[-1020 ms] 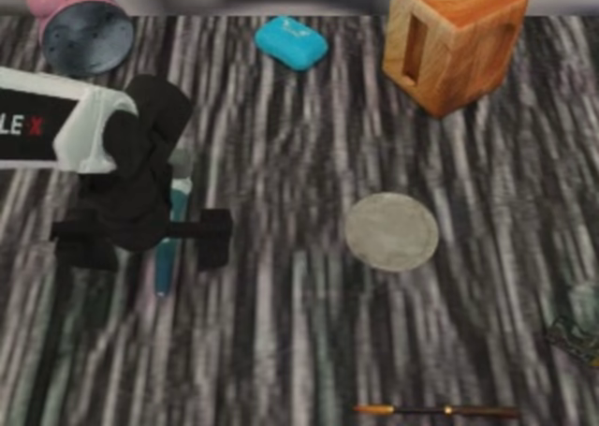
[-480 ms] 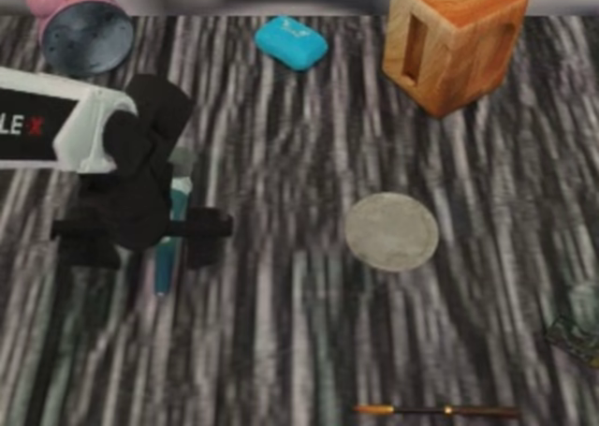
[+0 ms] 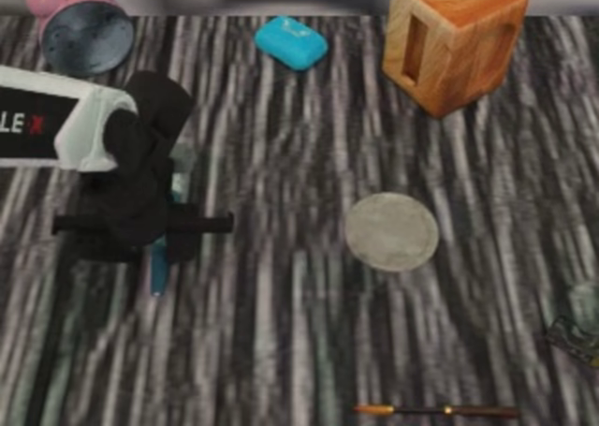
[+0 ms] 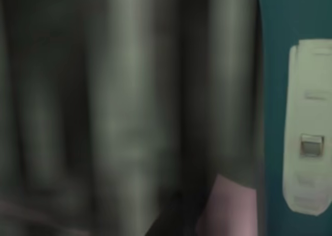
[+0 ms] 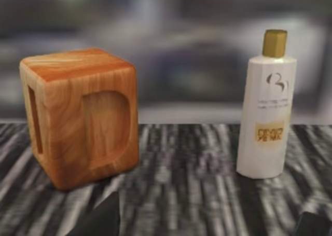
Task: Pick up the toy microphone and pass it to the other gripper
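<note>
A: Start with the top view. Where is the toy microphone [image 3: 160, 269]?

B: On the table's left side, lying flat, directly beneath the left gripper [image 3: 159, 227]. Its long axis runs roughly toward and away from the near edge: the teal handle end pokes out below the gripper, and the pale head [image 3: 182, 157] shows above it, next to the black wrist.

A: And the hand itself?

B: The left arm reaches in from the left edge with the wrist bent down over the mic. The fingers sit close on either side of the handle, so I judge it closed or nearly closed on it, but the black body hides the contact. The mic looks to be on the table, not lifted.

A: Left wrist view?

B: Very close in. The teal handle [image 4: 295, 91] fills one side, with its white switch patch [image 4: 307, 153] plain to see, against the striped table [image 4: 104, 101]. No fingertip is clearly visible, so the grip stays unconfirmed.

A: Right wrist view?

B: It shows a wooden cube [image 5: 80, 116] and a white bottle [image 5: 264, 109], no microphone. The right gripper is out of the top view, parked well apart; its finger state I cannot tell. The left arm is plainly the nearer.
</note>
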